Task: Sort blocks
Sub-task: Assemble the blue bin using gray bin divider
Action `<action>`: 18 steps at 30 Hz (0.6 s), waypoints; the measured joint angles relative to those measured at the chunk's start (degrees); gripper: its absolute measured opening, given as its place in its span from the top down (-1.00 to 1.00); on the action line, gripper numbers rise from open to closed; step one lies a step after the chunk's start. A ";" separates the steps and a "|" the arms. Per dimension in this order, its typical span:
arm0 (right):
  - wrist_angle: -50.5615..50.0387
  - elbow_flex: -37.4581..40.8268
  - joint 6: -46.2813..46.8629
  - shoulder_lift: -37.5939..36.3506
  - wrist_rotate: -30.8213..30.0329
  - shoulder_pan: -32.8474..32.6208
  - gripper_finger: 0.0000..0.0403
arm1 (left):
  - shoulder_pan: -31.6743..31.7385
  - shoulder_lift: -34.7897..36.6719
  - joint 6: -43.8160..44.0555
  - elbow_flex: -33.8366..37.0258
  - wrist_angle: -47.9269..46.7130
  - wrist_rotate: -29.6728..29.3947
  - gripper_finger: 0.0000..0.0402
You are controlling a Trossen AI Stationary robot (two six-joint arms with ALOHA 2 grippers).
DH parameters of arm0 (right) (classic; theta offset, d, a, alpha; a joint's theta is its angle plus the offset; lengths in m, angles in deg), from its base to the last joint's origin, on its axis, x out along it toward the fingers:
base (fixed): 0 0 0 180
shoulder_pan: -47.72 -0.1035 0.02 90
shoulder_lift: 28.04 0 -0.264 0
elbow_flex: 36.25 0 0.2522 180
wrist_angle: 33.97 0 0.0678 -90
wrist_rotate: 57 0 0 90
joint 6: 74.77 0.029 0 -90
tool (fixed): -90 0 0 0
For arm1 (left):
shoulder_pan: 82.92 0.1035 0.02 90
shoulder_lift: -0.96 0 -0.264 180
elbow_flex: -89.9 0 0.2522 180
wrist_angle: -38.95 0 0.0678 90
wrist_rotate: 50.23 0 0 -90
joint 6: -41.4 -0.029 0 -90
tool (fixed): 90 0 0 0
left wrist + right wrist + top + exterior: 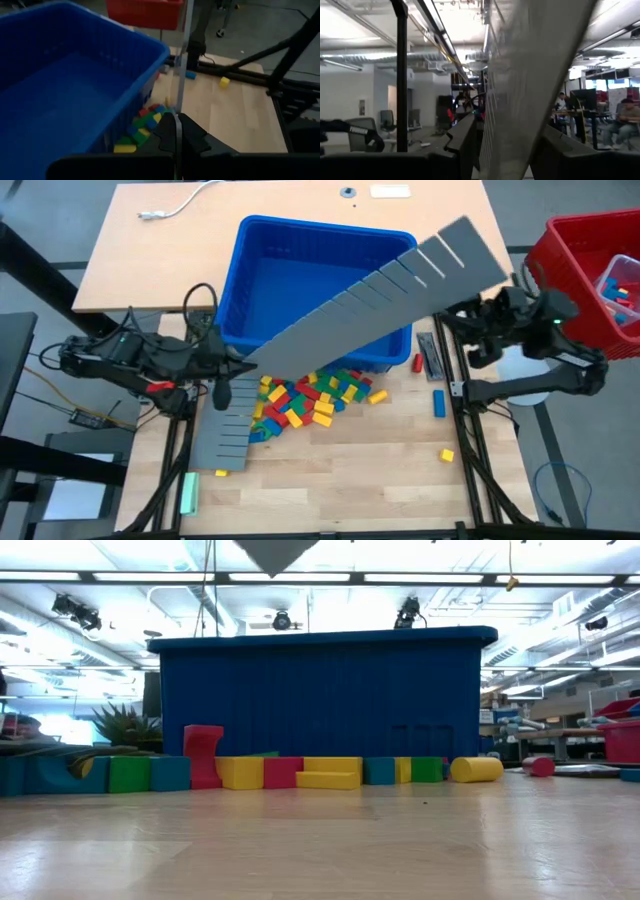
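Grey ridged panel [375,290] is clamped at its lower end by the left gripper [232,368], slanting over the empty blue bin [265,265]. Blocks [305,398] lie heaped on the wooden table [360,470] before it. Right gripper [470,330] straddles the panel's upper end, jaws loosened. Red basket [575,255] holds several blocks.

A large blue plastic bin [320,280] sits mid-table, with a long grey slotted panel [400,290] slanting above it. A second grey ridged panel [222,442] lies flat on the wooden table [350,490], a pale green bar [189,493] nearby. A red plastic basket [580,270] stands off the table's right side, and a white cable [180,205] lies at the far edge.
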State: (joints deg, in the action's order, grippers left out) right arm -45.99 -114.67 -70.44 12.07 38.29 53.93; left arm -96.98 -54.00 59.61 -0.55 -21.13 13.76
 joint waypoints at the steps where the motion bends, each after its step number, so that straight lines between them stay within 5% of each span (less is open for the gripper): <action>1: -1.26 0.00 -0.07 -1.26 -0.07 0.00 0.29 | 0.00 0.34 0.36 0.00 -1.07 0.45 0.97; 18: -15.89 -0.02 8.31 -17.04 2.30 0.00 0.33 | -5.86 -5.39 9.93 0.00 -12.54 8.28 0.97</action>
State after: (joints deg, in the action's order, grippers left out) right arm -61.88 -114.70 -62.13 -4.97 40.60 53.93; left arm -102.85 -59.38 69.54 -0.55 -33.67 22.04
